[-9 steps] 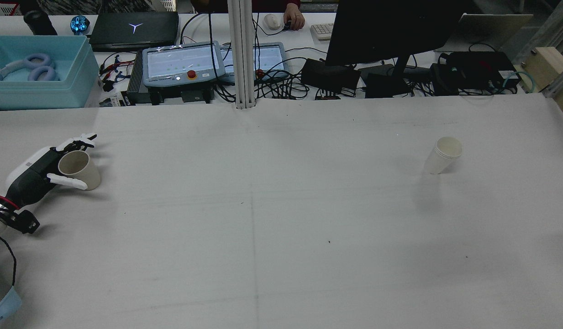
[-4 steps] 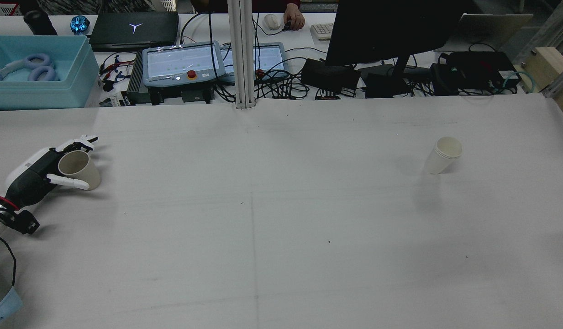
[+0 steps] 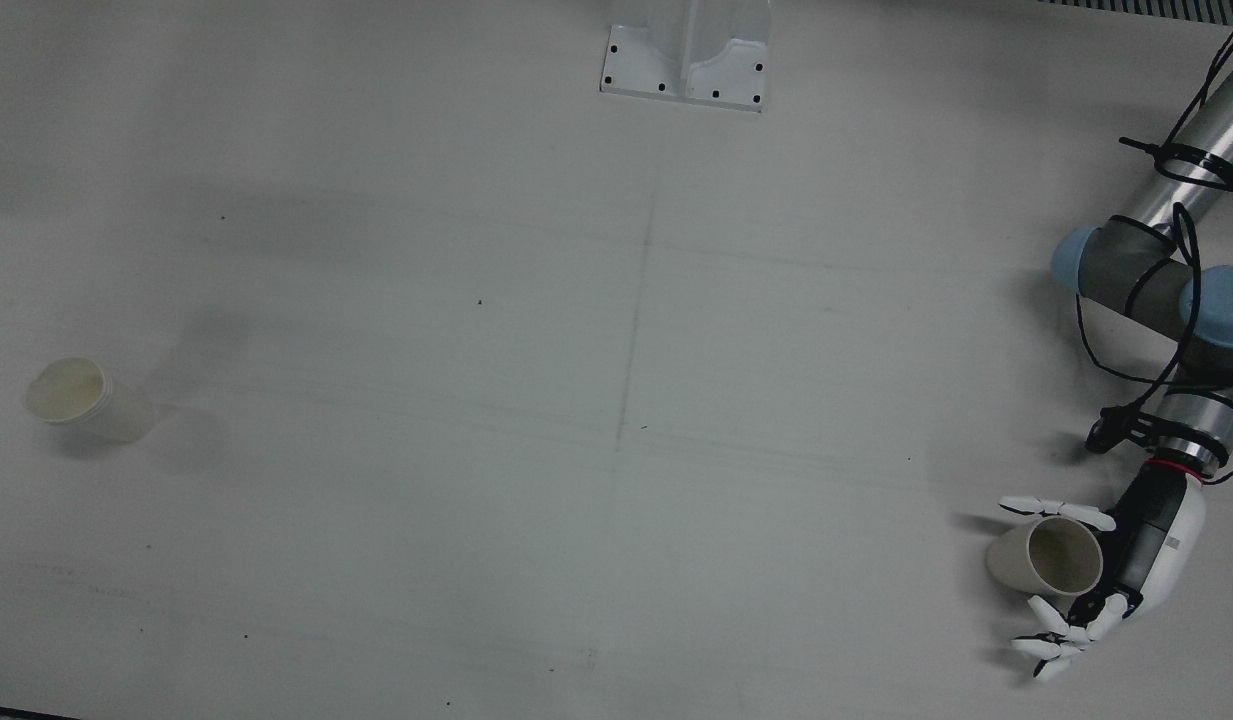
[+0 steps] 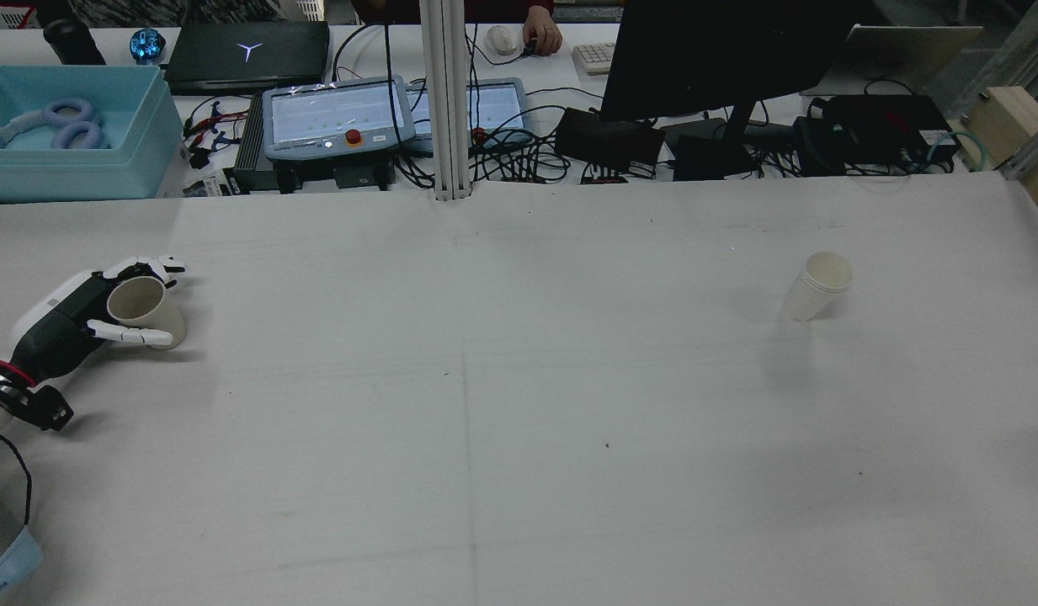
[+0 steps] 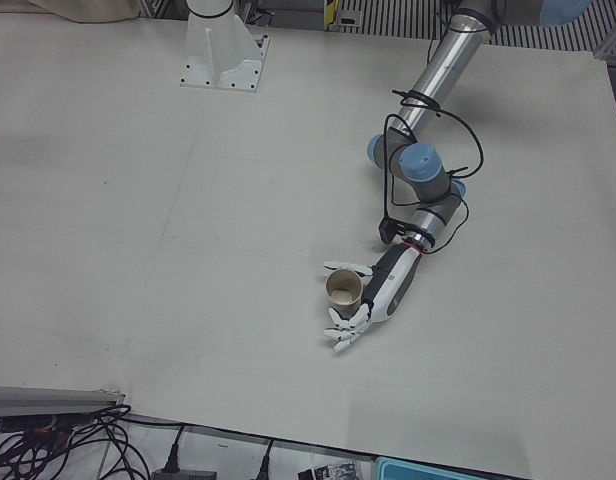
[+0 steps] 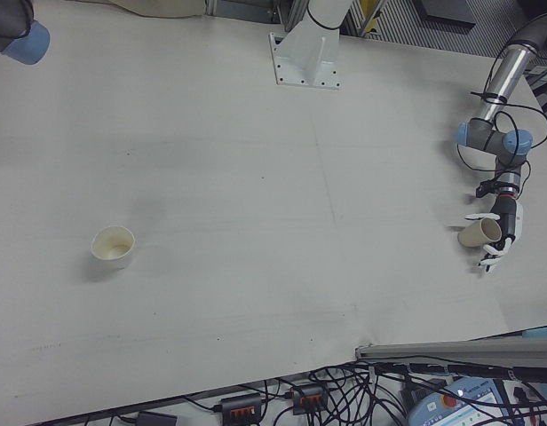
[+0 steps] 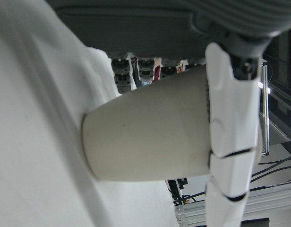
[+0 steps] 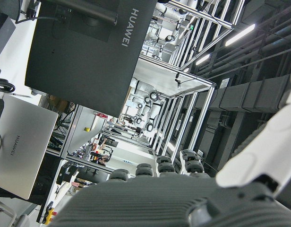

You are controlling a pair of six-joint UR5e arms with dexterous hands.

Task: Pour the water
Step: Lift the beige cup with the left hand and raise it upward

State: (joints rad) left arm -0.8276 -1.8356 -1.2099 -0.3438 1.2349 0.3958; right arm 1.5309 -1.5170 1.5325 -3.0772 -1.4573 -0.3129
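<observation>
A beige paper cup [image 4: 152,313] stands on the white table at the robot's far left, also in the front view [image 3: 1046,560] and left-front view [image 5: 343,289]. My left hand [image 4: 64,324] cups it from the side. One finger [image 7: 230,132] lies against the cup's wall, and the others [image 3: 1051,640] curl close by its far side, still splayed. A second stack of white paper cups [image 4: 817,286] stands far off on the right half, also in the right-front view [image 6: 112,247]. My right hand [image 8: 159,198] shows its palm, knuckles and thumb, raised and pointing at the background.
The white table [image 4: 519,421] stretches between the two cups. Beyond its far edge are a blue bin [image 4: 72,135], teach pendants [image 4: 338,118], a monitor [image 4: 721,50] and cables. The pedestal base [image 3: 686,70] stands at the robot's side.
The left hand's fingers have curled in closer around the beige cup. The cup and the far cup stack have not moved.
</observation>
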